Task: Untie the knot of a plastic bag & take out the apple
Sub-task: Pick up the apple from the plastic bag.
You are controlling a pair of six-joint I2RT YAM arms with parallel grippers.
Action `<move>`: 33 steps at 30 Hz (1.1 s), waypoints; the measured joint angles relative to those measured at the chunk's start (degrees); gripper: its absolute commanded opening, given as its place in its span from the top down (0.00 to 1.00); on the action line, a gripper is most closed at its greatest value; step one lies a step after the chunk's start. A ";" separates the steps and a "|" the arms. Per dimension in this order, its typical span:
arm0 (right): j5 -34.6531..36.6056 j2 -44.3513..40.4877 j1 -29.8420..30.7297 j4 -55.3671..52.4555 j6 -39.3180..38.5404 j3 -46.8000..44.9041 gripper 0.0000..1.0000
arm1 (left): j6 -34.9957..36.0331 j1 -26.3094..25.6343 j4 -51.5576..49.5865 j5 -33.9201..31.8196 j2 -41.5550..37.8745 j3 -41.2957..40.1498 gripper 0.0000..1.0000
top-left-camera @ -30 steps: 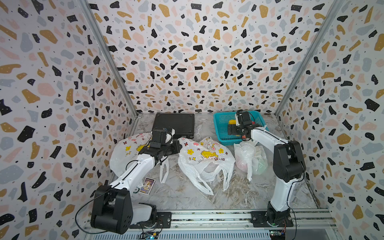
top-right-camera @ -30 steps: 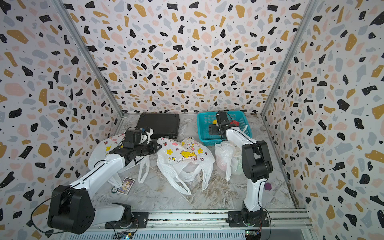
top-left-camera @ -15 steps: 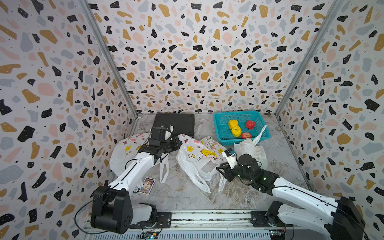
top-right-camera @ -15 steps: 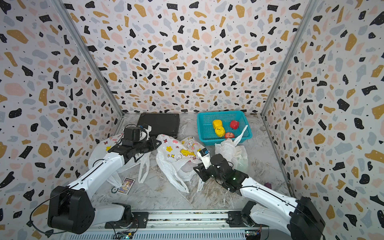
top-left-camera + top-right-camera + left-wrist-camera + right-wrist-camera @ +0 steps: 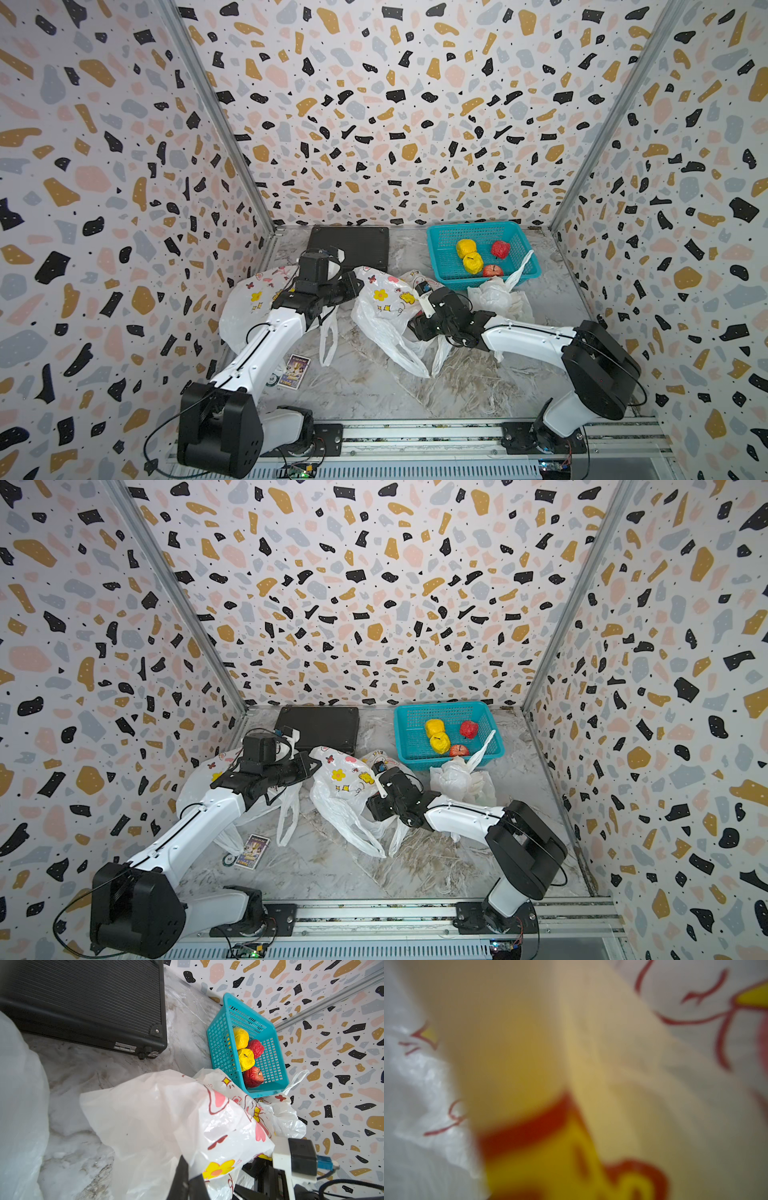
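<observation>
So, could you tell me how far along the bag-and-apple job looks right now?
Done: four fruits lie in the basket, a crumpled plain bag beside it. In hand: the left tool appears to pinch the printed bag; the right tool is pressed against it, jaws hidden. Left: its handles look untied, but whether an apple sits inside is hidden.

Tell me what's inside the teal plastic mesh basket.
In the teal plastic mesh basket: rear yellow fruit, front yellow fruit, rear red fruit, front red apple. A white plastic bag handle leans across one corner in both top views; anything under the fruit is covered.
</observation>
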 measured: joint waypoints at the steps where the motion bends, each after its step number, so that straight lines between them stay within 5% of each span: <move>1: 1.73 0.63 0.00 -0.07 0.20 0.68 0.16 | 0.24 0.00 -0.31 0.17 0.04 0.11 1.00; 8: 11.19 7.65 0.00 0.31 1.42 7.37 0.00 | 2.97 0.00 -1.86 1.86 1.95 3.04 1.00; 15: 17.49 18.88 -0.35 1.16 3.89 16.41 0.00 | 4.85 0.00 -2.56 3.15 4.98 3.85 1.00; 18: 19.30 23.65 -0.70 1.64 5.33 20.06 0.08 | 5.46 0.00 -2.64 3.65 5.66 3.85 1.00; 22: 20.17 27.34 -1.44 3.80 5.95 22.36 0.42 | 6.29 0.00 -3.32 4.11 5.97 3.98 1.00; 25: 19.34 27.32 -1.57 4.79 5.81 22.16 0.56 | 7.15 0.02 -4.26 4.07 5.95 4.74 1.00; 33: 10.12 13.57 -1.16 9.62 4.24 6.08 0.59 | 8.33 1.49 -5.11 1.99 5.68 5.16 1.00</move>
